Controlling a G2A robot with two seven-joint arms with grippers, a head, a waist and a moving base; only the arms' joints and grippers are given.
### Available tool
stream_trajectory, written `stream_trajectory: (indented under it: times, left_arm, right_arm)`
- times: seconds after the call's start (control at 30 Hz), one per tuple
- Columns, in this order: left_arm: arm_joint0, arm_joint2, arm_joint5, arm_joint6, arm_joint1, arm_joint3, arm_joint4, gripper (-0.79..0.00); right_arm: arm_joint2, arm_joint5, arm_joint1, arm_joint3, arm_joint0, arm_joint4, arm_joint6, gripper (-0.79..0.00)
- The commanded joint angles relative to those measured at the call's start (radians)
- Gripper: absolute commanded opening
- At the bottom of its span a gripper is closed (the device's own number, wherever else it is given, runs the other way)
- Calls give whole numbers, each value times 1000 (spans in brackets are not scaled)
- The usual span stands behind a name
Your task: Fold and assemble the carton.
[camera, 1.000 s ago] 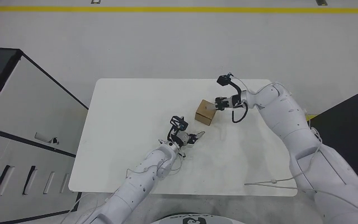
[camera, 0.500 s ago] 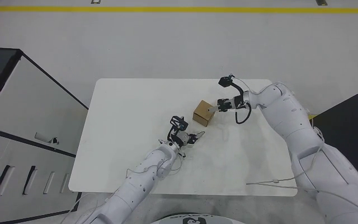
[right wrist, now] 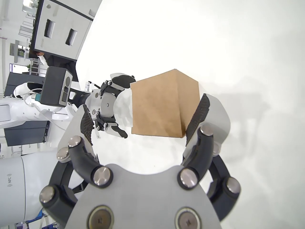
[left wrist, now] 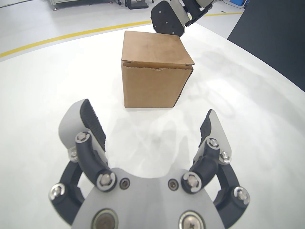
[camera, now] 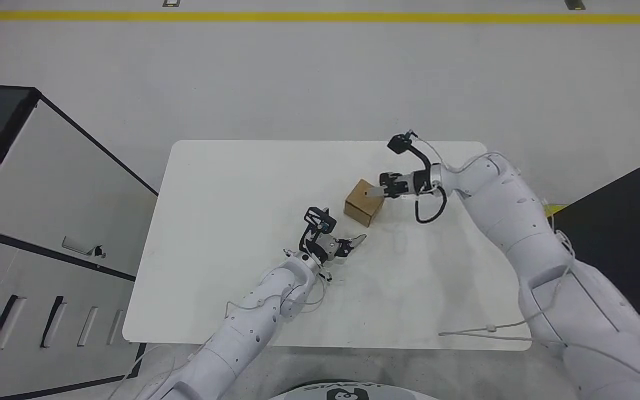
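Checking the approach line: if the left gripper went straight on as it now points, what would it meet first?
Probably the carton: the open left gripper faces its near side, with bare table between them.

Top view. Box (camera: 363, 201) stands right of centre on the table (camera: 230, 200). It is the main obstacle on the surface.

Right gripper (camera: 383, 185) is spread wide at the box's right side, with one pad (right wrist: 197, 115) right against it, so that side is blocked.

Left gripper (camera: 348, 244), also spread, sits to the lower left of the box, with a bare strip of table between them.

Left half of the table gives wide room to pass. A thin cord (camera: 480, 325) lies near the lower right edge.

Cabinet (camera: 60, 190) flanks the table's left edge. A dark panel (camera: 610, 200) stands at the frame's right.
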Motion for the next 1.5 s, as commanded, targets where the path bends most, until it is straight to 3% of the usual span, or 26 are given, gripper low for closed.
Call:
stream_trajectory:
  times: [0.0, 0.43, 0.93, 1.23, 1.47]
  left_arm:
    - [0, 0, 0, 0, 0, 0, 0, 0]
    - [0, 0, 0, 0, 0, 0, 0, 0]
    - [4, -5, 3, -5, 2, -8, 0, 0]
    - [77, -100, -61, -54, 45, -134, 48, 0]
    - [176, -225, -133, -128, 93, -339, 104, 0]
  right_arm:
    - [-8, 6, -3, 0, 0, 9, 14, 0]
    - [-60, 39, 8, -67, -32, 108, 47, 0]
    - [-63, 43, 67, -128, -38, 208, 51, 0]
    - [-80, -88, 122, -209, -24, 124, -79, 0]
    - [-80, -88, 122, -209, -24, 124, -79, 0]
